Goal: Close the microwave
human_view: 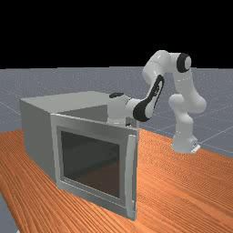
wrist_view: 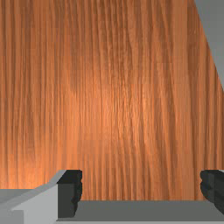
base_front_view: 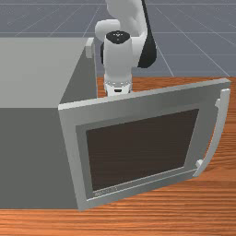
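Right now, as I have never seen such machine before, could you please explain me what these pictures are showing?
The machine is one white and grey robot arm, drawn by a simulator. The front view faces it across the table; the far view stands farther off and shows the whole arm. The wrist view looks down from its hand, past the two fingers.

On the wooden table stands a grey microwave. Its door, with a dark window and a curved handle, is open. In the front view, the hand is behind this door, partly hidden by it.

The gripper is open: its fingers stand wide apart, and nothing is held between them.
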You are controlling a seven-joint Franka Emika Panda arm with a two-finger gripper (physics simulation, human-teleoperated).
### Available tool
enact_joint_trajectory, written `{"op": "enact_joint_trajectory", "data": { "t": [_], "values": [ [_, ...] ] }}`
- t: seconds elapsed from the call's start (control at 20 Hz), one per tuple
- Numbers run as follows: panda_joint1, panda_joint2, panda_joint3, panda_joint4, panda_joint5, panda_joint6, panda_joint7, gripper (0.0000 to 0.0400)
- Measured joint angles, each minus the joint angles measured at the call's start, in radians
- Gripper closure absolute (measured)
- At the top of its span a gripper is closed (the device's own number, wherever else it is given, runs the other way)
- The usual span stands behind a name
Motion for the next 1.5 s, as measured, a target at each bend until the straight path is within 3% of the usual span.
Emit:
{"op": "enact_joint_trajectory", "data": {
  "t": [0.05,0.1,0.15,0.25,0.3,0.35,0.4,0.5,0.75,1.5],
  "values": [
    [0.0,0.0,0.0,0.0,0.0,0.0,0.0,0.0157],
    [0.0,0.0,0.0,0.0,0.0,0.0,0.0,0.0252],
    [0.0,0.0,0.0,0.0,0.0,0.0,0.0,0.031],
    [0.0,0.0,0.0,0.0,0.0,0.0,0.0,0.0367],
    [0.01,0.0,-0.009,0.0,-0.023,-0.001,0.02,0.0223],
    [0.01,0.0,-0.009,0.0,-0.023,0.0,0.02,0.0135],
    [0.012,-0.001,-0.011,0.0,-0.028,-0.001,0.025,0.0082],
    [0.003,-0.012,-0.003,-0.019,-0.007,0.028,0.006,0.003],
    [0.003,-0.044,-0.002,-0.012,-0.007,-0.014,0.002,0.0002],
    [0.001,-0.16,-0.001,0.074,-0.002,-0.216,-0.006,0.0]
  ]
}}
